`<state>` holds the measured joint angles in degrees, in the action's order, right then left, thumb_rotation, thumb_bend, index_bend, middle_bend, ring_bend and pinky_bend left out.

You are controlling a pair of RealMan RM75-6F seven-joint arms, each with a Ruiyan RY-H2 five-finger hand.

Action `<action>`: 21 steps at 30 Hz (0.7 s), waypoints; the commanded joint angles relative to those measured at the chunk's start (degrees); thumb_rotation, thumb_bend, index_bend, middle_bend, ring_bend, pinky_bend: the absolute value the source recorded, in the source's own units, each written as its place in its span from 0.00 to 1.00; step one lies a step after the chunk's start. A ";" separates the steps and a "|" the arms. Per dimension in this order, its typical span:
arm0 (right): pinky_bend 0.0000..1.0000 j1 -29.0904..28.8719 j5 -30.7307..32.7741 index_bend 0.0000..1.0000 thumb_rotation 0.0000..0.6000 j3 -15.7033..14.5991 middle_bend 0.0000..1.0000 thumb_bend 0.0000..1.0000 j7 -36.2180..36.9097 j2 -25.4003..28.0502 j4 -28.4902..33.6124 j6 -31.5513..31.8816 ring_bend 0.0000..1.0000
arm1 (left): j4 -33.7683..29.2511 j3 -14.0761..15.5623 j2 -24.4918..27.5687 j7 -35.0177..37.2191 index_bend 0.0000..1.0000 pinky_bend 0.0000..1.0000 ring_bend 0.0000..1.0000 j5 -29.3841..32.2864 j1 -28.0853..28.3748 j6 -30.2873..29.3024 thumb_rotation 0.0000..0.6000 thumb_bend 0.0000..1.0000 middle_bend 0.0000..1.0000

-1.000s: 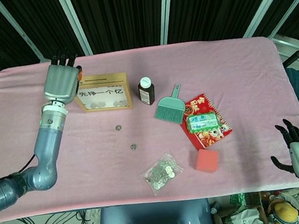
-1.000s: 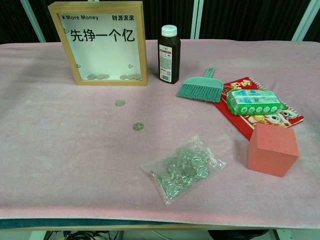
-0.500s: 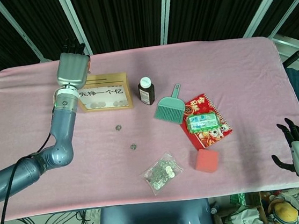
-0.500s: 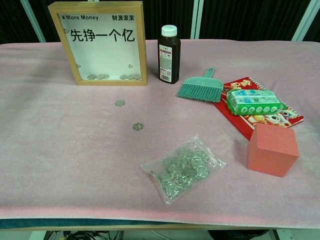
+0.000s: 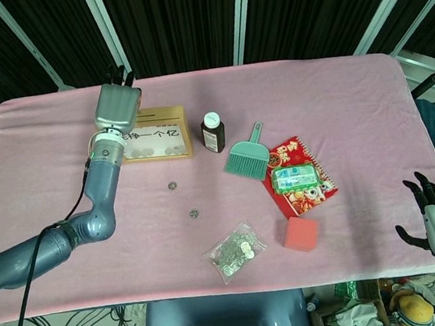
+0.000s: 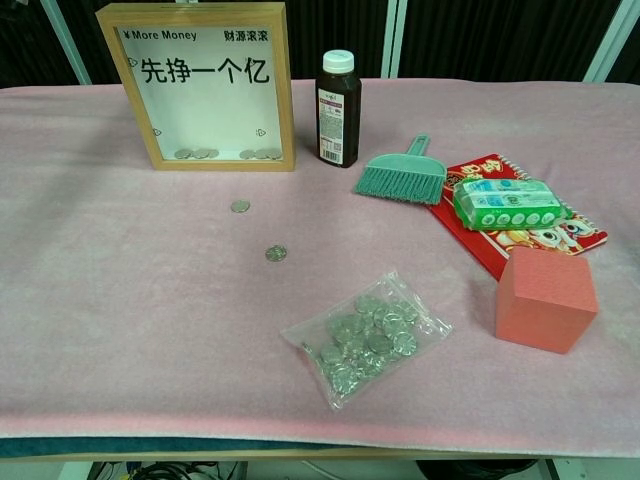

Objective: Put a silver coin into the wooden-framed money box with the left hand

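Overhead, left hand (image 5: 118,107) hovers above the money box (image 5: 154,135).

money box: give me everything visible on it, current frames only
The money box is an upright rectangular frame of light wood with a clear front pane over a white backing. Printed on it: "More Money" and small characters at the top, large black Chinese characters below, and small hearts. A few silver coins lie along the inside bottom. It stands at the far left of the pink tablecloth, left of the brown bottle, apart from it. In the head view the left hand is over its top left; contact unclear.
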<state>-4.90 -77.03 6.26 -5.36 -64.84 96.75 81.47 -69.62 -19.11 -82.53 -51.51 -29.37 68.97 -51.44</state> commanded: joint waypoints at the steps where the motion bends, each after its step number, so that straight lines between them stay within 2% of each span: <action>1: 0.16 -0.01 0.02 0.15 1.00 -0.05 0.02 0.17 -0.02 0.02 0.03 -0.10 0.10 | -0.05 0.49 -0.05 0.03 0.63 0.00 0.00 -0.09 0.11 -0.11 1.00 0.49 0.14; 21: 0.16 -0.07 0.30 0.15 1.00 -0.13 0.02 0.18 0.33 0.27 0.33 -0.54 0.10 | -0.76 2.96 -0.01 0.28 0.63 0.00 0.00 -0.12 0.49 -1.61 1.00 0.49 0.14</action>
<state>-4.96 -76.73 6.13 -5.03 -64.57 97.08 80.93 -70.43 -16.21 -82.49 -51.22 -29.48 69.44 -53.01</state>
